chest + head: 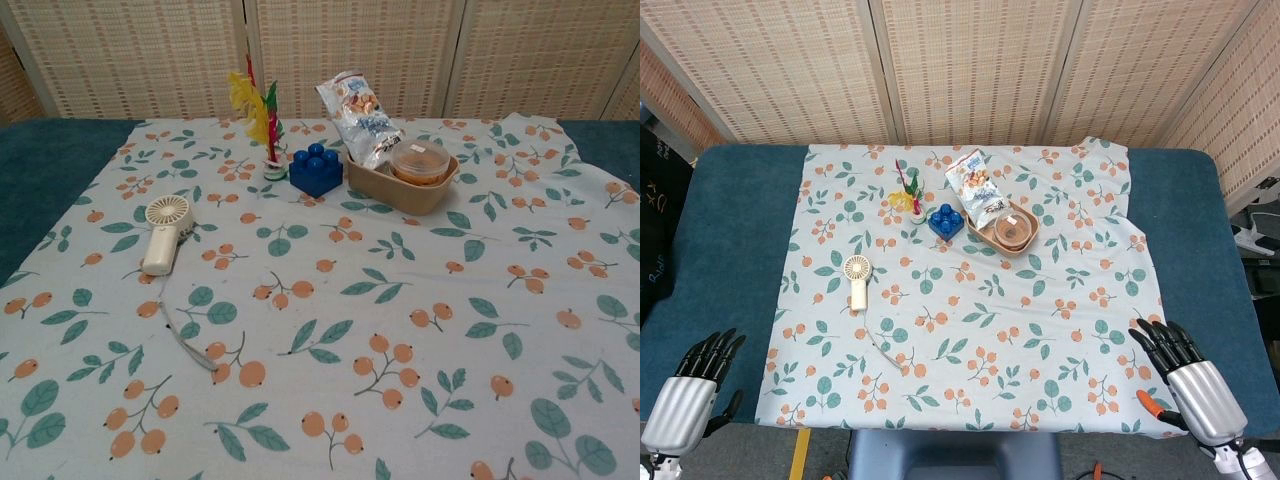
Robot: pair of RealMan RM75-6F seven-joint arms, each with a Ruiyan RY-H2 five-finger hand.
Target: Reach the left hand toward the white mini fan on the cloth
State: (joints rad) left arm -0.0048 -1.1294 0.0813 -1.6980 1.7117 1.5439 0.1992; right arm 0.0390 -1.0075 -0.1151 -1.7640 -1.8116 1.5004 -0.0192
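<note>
A white mini fan (857,280) lies flat on the floral cloth (1020,320), left of its middle, with a thin cord trailing toward the front edge. In the chest view the fan (164,232) lies at the left on the cloth (400,330), round head facing up. My left hand (690,385) hovers at the table's near left corner, off the cloth, well short of the fan, fingers apart and holding nothing. My right hand (1190,380) is at the near right corner, fingers spread, empty. Neither hand shows in the chest view.
Behind the fan stand a feathered shuttlecock toy (905,192), a blue building block (946,220), and a tan tray (1032,238) holding a snack bag (975,180) and a round clear-lidded container (1012,228). Teal tabletop (730,230) borders the cloth.
</note>
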